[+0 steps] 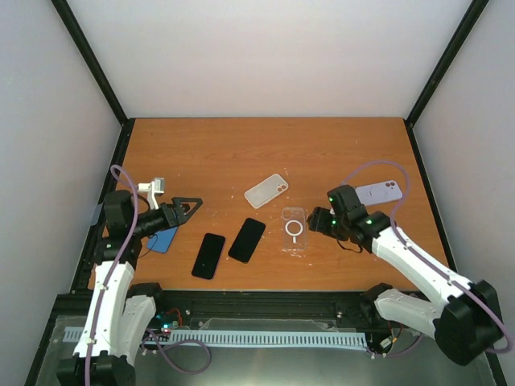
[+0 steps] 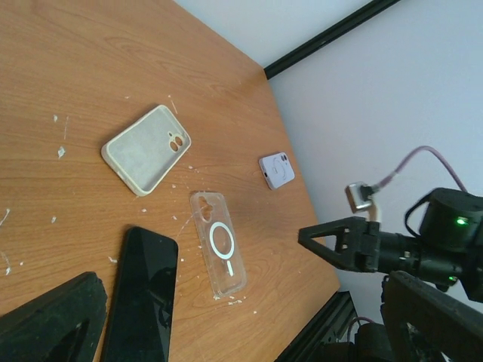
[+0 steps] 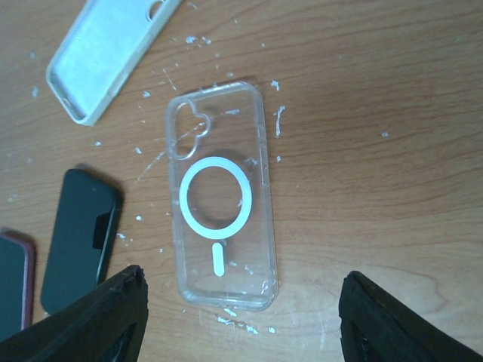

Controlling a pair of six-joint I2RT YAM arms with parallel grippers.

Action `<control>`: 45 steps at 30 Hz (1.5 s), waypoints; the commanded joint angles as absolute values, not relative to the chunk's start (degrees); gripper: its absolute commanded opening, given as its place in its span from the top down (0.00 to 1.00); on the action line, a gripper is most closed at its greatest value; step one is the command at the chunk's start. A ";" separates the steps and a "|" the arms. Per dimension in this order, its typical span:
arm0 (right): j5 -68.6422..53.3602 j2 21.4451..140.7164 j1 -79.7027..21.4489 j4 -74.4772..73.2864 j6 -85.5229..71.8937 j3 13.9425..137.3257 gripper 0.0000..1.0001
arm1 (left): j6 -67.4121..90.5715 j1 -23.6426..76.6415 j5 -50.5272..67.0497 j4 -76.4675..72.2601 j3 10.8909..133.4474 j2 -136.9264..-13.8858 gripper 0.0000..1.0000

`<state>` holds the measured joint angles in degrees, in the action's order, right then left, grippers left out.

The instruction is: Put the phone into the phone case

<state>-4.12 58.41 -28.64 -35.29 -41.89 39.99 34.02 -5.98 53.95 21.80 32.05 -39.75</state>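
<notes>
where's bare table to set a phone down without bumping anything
The far strip of table, behind the white case and lilac case, is bare right across. A smaller bare patch lies between the left gripper and the white case. Crowded: the near middle, where the left phone, right phone and clear case lie between that gripper and the right gripper.

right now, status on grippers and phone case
Left gripper, right gripper open. Clear white-ringed plastic case by right, empty. Black rectangular phone beside it. Nothing between them.

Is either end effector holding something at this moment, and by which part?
Nothing is held. The left end effector and the right end effector are both open and empty; the right one hovers above the clear phone case.
</notes>
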 commanded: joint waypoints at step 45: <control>14.37 100.00 -47.37 -33.79 -43.89 54.52 0.13 | 31.75 -5.67 50.23 22.93 32.34 -39.29 0.00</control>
